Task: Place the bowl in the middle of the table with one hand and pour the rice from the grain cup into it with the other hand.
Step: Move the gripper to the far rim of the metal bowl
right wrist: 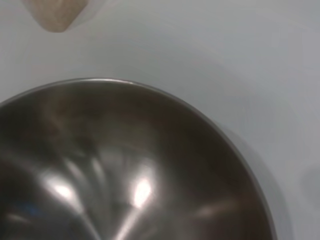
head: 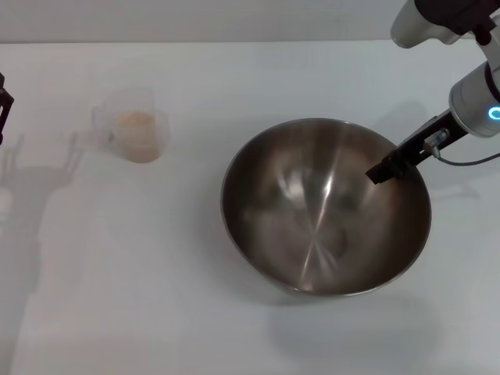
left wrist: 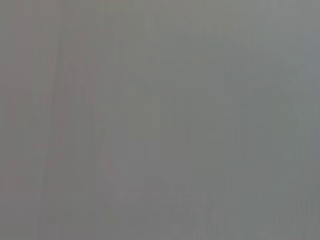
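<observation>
The steel bowl [head: 312, 226] sits right of the table's [head: 117, 273] middle. My right gripper [head: 385, 169] is at its right rim, with a black finger inside the wall, and is still about half open. The bowl is empty; its shiny inside fills the right wrist view [right wrist: 125, 165]. The clear grain cup [head: 134, 125] stands at the back left with pale beige rice [head: 141, 133] in it, well apart from the bowl. A corner of the cup also shows in the right wrist view [right wrist: 60, 12]. My left gripper [head: 2, 105] shows only as a dark sliver at the far left edge.
The white right arm [head: 476, 94] comes in from the back right corner. The left arm's shadow [head: 31, 180] falls on the table at the left. The left wrist view shows only plain grey.
</observation>
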Robot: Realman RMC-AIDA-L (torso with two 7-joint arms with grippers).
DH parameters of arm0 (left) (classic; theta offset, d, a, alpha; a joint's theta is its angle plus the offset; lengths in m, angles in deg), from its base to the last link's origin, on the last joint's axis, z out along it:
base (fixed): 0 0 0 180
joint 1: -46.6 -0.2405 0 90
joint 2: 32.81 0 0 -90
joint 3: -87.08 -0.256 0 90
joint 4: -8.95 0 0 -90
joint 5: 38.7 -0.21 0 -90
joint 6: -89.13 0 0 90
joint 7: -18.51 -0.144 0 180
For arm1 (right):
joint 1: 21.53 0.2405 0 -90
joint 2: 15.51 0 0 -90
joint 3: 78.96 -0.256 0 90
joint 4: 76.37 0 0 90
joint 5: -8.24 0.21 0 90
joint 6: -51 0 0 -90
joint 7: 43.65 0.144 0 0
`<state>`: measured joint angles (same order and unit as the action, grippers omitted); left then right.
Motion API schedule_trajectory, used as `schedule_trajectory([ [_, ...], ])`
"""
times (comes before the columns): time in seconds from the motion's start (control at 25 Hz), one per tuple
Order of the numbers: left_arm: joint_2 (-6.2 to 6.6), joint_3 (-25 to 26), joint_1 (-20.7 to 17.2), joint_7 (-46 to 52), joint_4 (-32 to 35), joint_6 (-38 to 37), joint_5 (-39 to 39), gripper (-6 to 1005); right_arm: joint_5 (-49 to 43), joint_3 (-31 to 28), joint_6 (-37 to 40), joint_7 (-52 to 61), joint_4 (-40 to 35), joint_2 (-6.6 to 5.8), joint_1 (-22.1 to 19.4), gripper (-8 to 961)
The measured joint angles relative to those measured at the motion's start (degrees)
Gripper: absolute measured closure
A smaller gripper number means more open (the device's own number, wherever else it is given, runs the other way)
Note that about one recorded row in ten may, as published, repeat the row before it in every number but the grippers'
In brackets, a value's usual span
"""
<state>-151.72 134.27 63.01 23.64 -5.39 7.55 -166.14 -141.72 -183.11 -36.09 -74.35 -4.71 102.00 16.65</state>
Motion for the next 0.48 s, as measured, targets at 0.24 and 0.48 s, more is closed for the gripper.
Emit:
schedule_trajectory([
  [0.24, -0.01, 0.00, -0.25, 0.28, -0.18, -0.21, 0.00, 155, 0.08, -0.53, 0.19, -1.43, 0.03, 0.00, -0.37, 630],
  [0.48, -0.01, 0.00, -0.33, 0.32, -0.35, -0.29, 0.00, 154, 0.11, -0.83, 0.67, -1.57, 0.34, 0.01, -0.46, 834],
])
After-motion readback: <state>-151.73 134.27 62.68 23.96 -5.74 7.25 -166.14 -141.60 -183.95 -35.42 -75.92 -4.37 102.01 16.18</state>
